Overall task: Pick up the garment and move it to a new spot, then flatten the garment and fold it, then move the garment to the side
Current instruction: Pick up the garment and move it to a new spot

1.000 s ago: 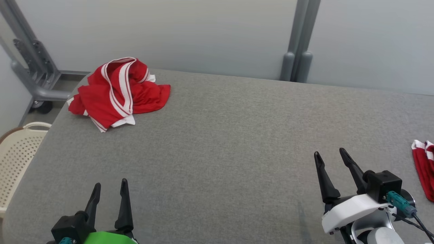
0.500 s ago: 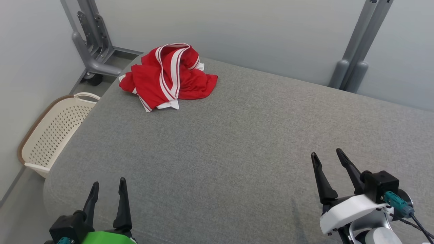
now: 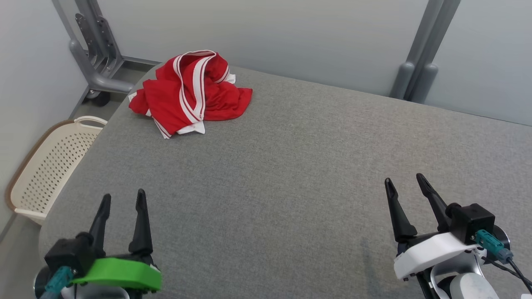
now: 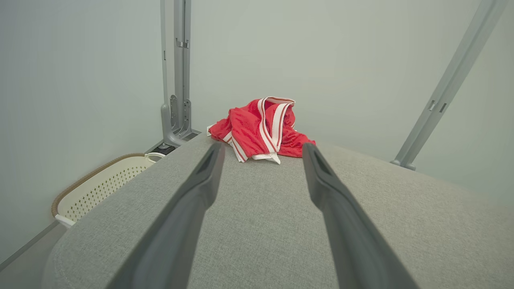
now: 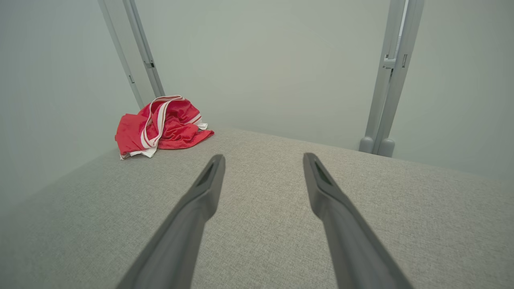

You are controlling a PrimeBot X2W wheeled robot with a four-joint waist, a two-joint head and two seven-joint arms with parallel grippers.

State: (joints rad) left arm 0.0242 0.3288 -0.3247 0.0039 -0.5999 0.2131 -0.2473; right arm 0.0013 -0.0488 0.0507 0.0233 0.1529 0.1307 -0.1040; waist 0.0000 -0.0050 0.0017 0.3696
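A broad grey fabric-covered surface (image 3: 299, 174) spreads across the head view, its near-left corner rounded. Behind it stand pale grey wall panels (image 3: 291, 37). A pair of grey metal posts (image 3: 417, 62) rises at the far right edge of the surface, and a grey metal frame (image 3: 93, 62) on a dark caster stands on the floor past the far left corner.

On the floor beside the left edge of the surface sits a cream perforated laundry basket (image 3: 45, 166) with a brown rim.

The red garment (image 3: 187, 97), trimmed with white stripes and white edging, lies in a crumpled heap on the far left corner of the surface, close to its left edge. One striped band loops up over the top of the heap. It is well apart from both grippers, and nothing touches it.

The left gripper (image 3: 124, 193), with a bright green housing at its base, hovers over the near-left part of the surface; its two dark fingers are spread and empty, pointing toward the garment. The right gripper (image 3: 404, 178), with a white housing and a teal connector, sits at the near right, its jaws also apart and holding nothing.
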